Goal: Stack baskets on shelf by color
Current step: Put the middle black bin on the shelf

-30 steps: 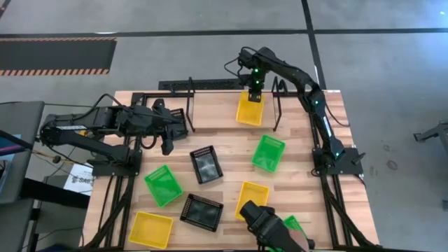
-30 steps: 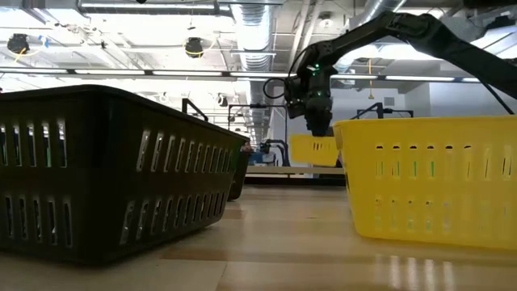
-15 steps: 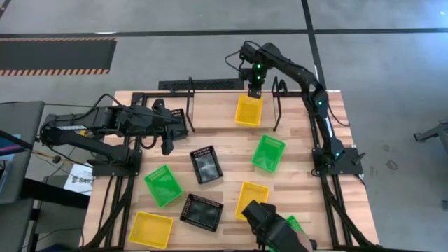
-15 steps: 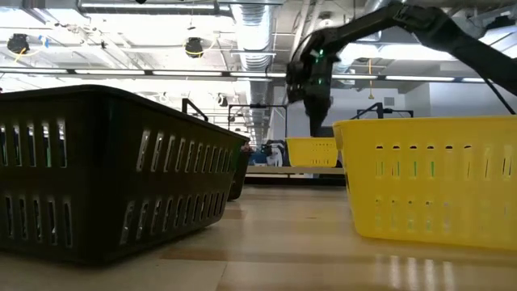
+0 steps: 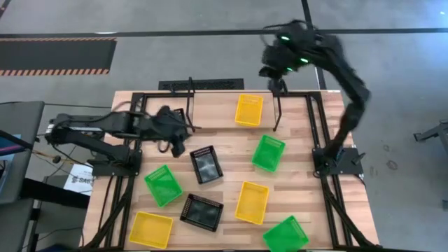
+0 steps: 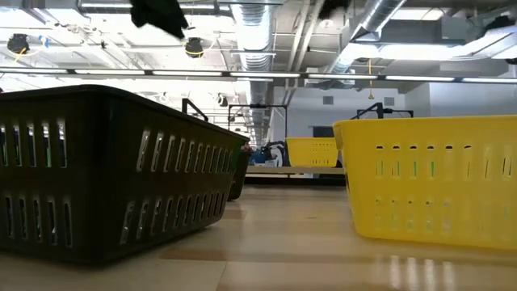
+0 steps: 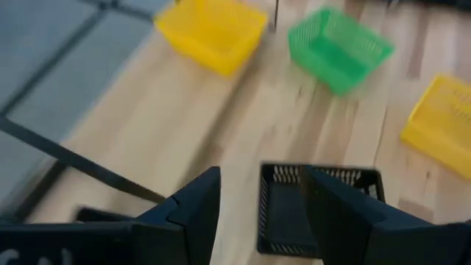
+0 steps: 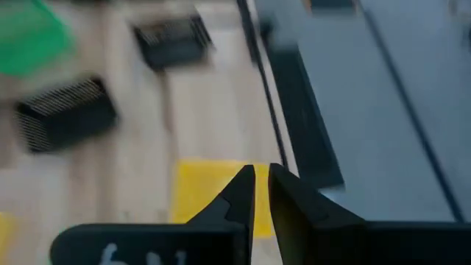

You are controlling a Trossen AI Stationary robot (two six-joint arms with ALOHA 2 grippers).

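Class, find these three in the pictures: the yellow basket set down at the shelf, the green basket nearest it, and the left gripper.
Yellow basket point(image 5: 249, 110), high view: its floor.
Green basket point(image 5: 269, 152), high view: its floor.
Left gripper point(image 7: 261, 213), left wrist view: the gap between its open fingers.

Black jointed arms point(image 5: 343, 77), green lights, dark cables

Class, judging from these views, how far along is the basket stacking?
Done: one yellow basket sits at the shelf. In hand: nothing; right gripper hangs empty above it, left gripper open before a black basket. Left: eight loose baskets to shelve.
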